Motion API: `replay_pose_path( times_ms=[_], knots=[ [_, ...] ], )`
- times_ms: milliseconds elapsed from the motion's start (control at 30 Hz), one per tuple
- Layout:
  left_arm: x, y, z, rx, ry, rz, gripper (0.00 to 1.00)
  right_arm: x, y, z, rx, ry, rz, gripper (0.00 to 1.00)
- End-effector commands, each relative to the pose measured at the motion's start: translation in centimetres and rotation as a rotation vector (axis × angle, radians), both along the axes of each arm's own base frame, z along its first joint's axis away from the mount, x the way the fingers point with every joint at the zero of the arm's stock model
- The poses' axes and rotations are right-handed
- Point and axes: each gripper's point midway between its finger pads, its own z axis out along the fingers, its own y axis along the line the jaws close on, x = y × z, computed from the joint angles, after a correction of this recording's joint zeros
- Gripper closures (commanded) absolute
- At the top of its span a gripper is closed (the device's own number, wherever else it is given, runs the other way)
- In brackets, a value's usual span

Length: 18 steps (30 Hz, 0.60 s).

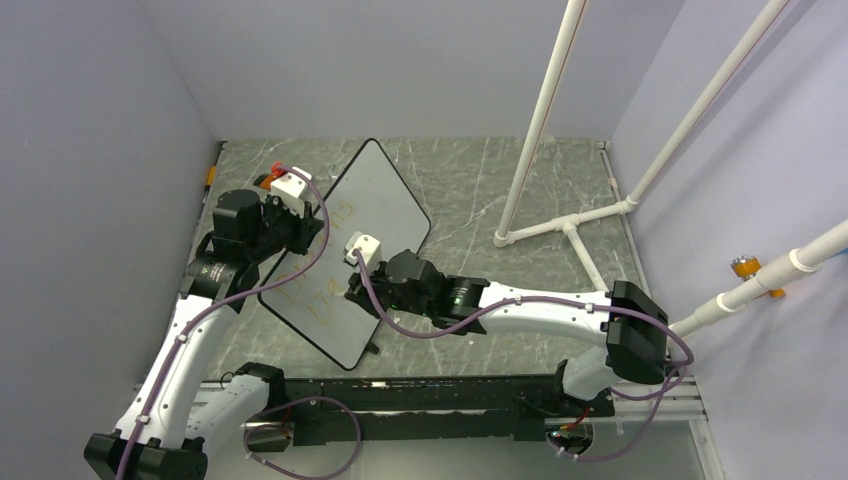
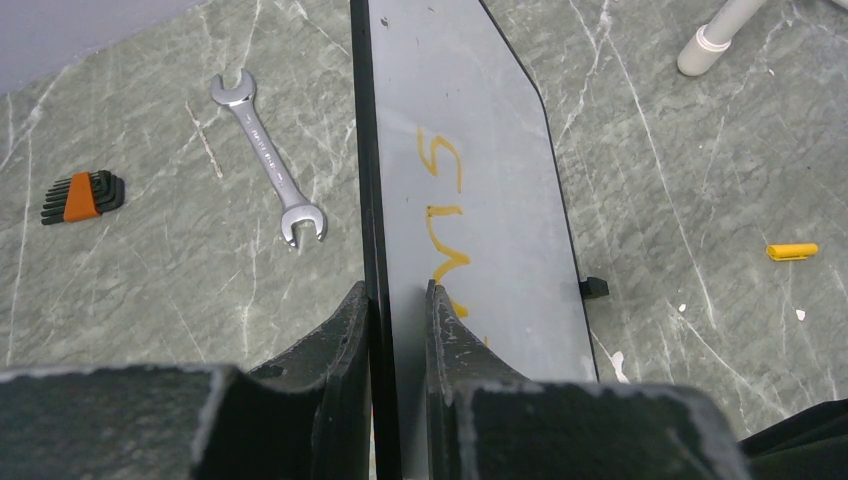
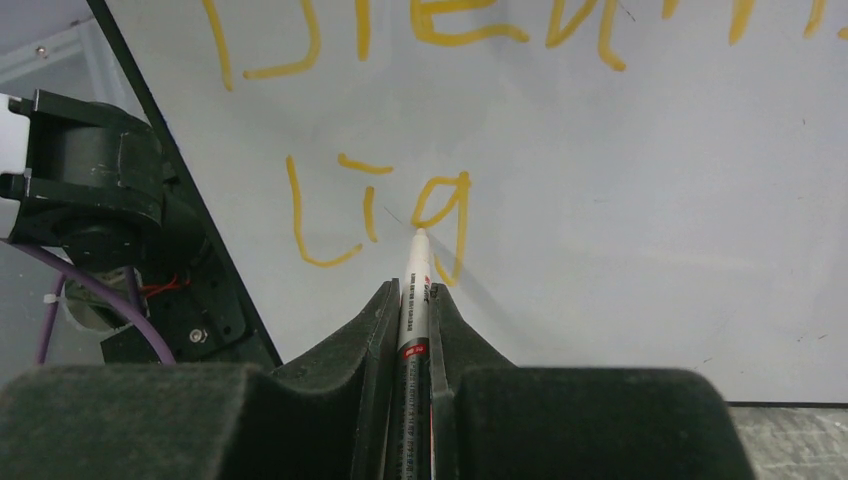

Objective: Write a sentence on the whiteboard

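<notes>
The whiteboard (image 1: 385, 205) stands tilted on edge on the table. My left gripper (image 2: 398, 295) is shut on its black rim, one finger on each face; it also shows in the top view (image 1: 300, 228). My right gripper (image 3: 412, 295) is shut on a white marker (image 3: 415, 285) whose tip touches the board (image 3: 650, 200) at the "g". The sentence (image 3: 380, 210) in orange-yellow reads "Dream.." on the upper line and "Lig" on the lower. Letters also show in the left wrist view (image 2: 445, 215). In the top view the right gripper (image 1: 358, 262) is at the board's middle.
Behind the board lie a silver wrench (image 2: 268, 158) and an orange-and-black hex key set (image 2: 82, 196). A yellow marker cap (image 2: 792, 251) lies on the table in front. A white pipe frame (image 1: 560, 225) stands at the right. Grey walls enclose the table.
</notes>
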Motion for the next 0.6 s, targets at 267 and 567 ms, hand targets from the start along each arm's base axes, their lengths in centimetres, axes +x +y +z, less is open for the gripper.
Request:
replay_pose_path(
  times_ms=[267, 567],
  knots=[
    [-2.6, -0.3, -4.5, 0.085, 0.153, -0.090, 1.00, 0.5, -1.2, 6.5, 0.122, -0.078, -0.045, 1.00],
    [-2.7, -0.3, -4.4, 0.084, 0.146, -0.090, 1.00, 2.5, 0.1, 6.9, 0.133, -0.084, -0.097, 1.00]
  ],
)
